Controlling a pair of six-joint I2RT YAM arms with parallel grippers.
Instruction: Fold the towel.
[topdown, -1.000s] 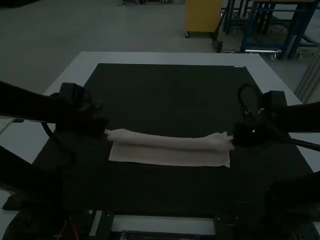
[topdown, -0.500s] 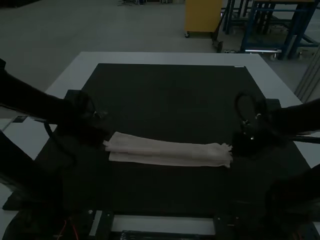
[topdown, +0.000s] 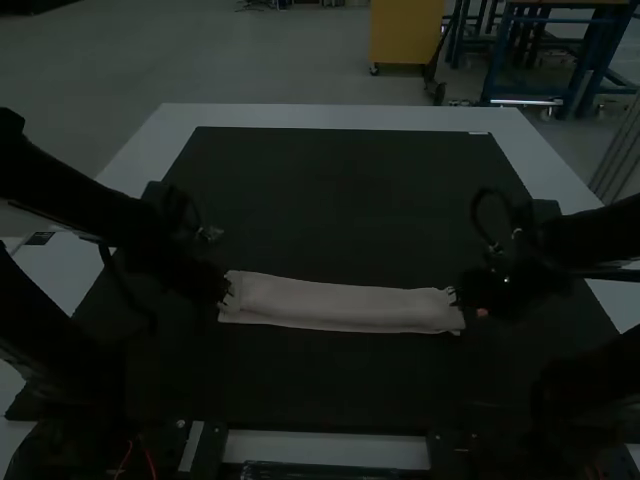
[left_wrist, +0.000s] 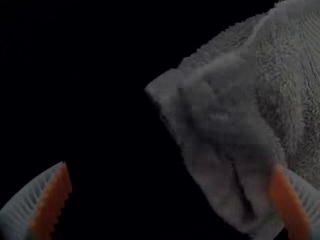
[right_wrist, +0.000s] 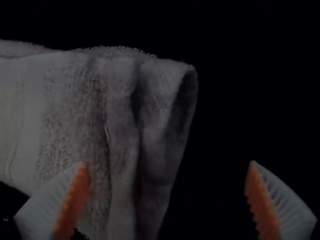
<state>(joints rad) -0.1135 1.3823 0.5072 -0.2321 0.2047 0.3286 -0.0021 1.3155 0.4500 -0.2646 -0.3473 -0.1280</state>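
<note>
In the high view my left gripper (topdown: 226, 290) is at the left end of the pale towel (topdown: 340, 306), and my right gripper (topdown: 466, 302) is at its right end. The towel lies as a long narrow folded strip across the dark mat. The left wrist view shows my left gripper (left_wrist: 170, 200) wide apart, one finger overlapping the edge of the towel (left_wrist: 225, 120). In the right wrist view my right gripper (right_wrist: 167, 200) is likewise open, with layered folds of the towel (right_wrist: 120, 115) by one finger and partly between the two.
A dark mat (topdown: 340, 200) covers most of the white table (topdown: 340, 116), whose border surrounds it. Both arms come in from the sides, and mounting hardware stands along the near edge.
The towel's far part has come down toward the near edge, making a narrower strip. Both grippers moved nearer with it and let go of its ends.
</note>
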